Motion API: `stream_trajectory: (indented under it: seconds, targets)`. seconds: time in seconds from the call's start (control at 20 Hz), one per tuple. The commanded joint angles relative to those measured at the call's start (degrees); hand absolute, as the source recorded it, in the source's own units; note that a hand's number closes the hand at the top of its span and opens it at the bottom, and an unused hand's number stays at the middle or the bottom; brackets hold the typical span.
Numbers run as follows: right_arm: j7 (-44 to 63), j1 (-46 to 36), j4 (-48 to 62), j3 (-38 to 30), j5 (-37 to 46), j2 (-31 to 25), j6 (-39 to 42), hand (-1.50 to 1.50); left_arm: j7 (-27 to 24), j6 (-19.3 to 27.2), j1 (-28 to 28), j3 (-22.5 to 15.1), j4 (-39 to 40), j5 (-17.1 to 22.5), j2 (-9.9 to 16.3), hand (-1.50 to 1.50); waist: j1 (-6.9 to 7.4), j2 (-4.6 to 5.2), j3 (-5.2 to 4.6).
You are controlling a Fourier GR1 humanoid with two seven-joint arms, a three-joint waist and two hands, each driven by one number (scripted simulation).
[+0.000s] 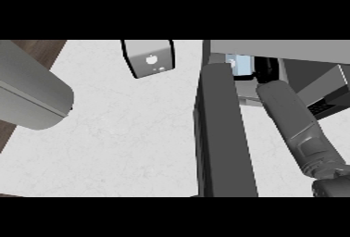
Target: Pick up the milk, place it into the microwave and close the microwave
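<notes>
The milk [239, 65], a pale blue and white carton, stands inside the microwave [301, 51] at the upper right, just past its opening. The microwave's dark door [222, 139] is swung open toward me and runs down the middle of the view. My right forearm [294, 120] reaches up into the cavity. My black right hand [268, 69] sits right beside the milk on its right side, and the door edge and the cavity's shadow hide much of it. Only the grey forearm [31, 88] of my left arm shows, at the far left.
A grey box with a white apple mark [150, 58] stands on the white counter [123, 148] near the back, left of the door. The counter's wooden edge [41, 48] shows at the upper left. The microwave's control panel [321, 107] is to the right of my forearm.
</notes>
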Motion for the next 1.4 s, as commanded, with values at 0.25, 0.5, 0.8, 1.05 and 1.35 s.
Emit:
stream_trajectory:
  seconds: [0.25, 0.5, 0.8, 1.05, 1.35]
  targets:
    - [-0.42, -0.39, 5.12, 1.44, 3.71, -3.43, -6.64, 1.5, 0.23, -0.18, -2.18, -1.32, 1.64, -1.39, 0.26, -1.5, 1.63, 1.32, 0.04]
    - [11.06, 1.18, 10.56, 1.88, 5.93, -7.21, -19.46, -1.5, 0.44, 0.51, -3.14, -1.06, 1.61, -2.4, 0.69, -1.5, 1.57, 1.83, -0.16]
    - [6.58, -2.21, 7.66, 3.12, 6.66, -3.79, -14.46, -1.5, 0.57, 0.29, -4.41, -1.74, 3.16, -4.46, 1.26, -1.5, 2.4, 1.42, 0.2]
    - [1.52, -0.44, 6.83, 2.62, 5.99, -3.5, -9.68, -1.5, -1.16, -2.25, -5.36, -3.33, 5.54, -6.12, 1.86, -1.5, 1.68, 1.51, 0.22]
    - [0.76, -2.71, 7.39, 1.21, 4.42, -1.86, -3.64, -1.5, -0.78, -3.61, -6.73, -6.6, 6.15, -7.6, 1.67, -1.5, 1.52, 1.3, 0.17]
